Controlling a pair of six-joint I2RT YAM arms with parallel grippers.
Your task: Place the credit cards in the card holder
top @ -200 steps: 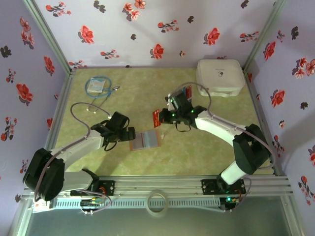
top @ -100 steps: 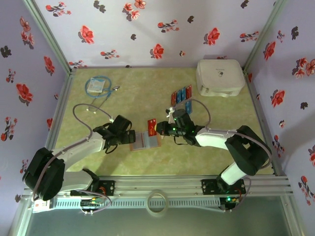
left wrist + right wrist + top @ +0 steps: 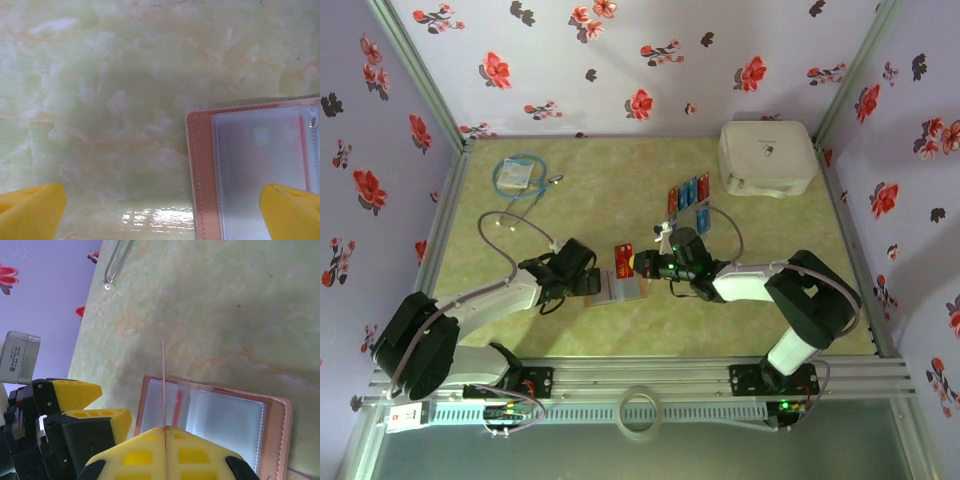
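The right jaws were pressed together on a red card (image 3: 163,375). It was pinched by one long side and was seen edge-on in the right wrist view, standing out from the yellow fingertips (image 3: 135,442). In the top view the card was held just over the far edge of the holder (image 3: 618,287), which lay open on the desk (image 3: 600,190) between the two arms, clear pockets turned up. A reddish strip was seen in one pocket; whether it was a card could not be told. The left jaws were spread wide and nothing was held in them. One fingertip (image 3: 292,210) was placed over a clear pocket and the other over bare desk, so the holder's left edge was straddled.

The card was judged light, thin, stiff and slick. It was best taken by a long side, as here, with the leading edge left free for the pocket mouth. The holder was judged soft and light, likely to slide or fold if pushed, so its cover would need pinning down.

The right arm (image 3: 760,280) was stretched low and leftward from a folded elbow, wrist rolled. The left arm (image 3: 490,298) was reached low and rightward, jaws pointed down. The other cards (image 3: 688,192) were lined up near a white box (image 3: 767,157), well apart from the holder.
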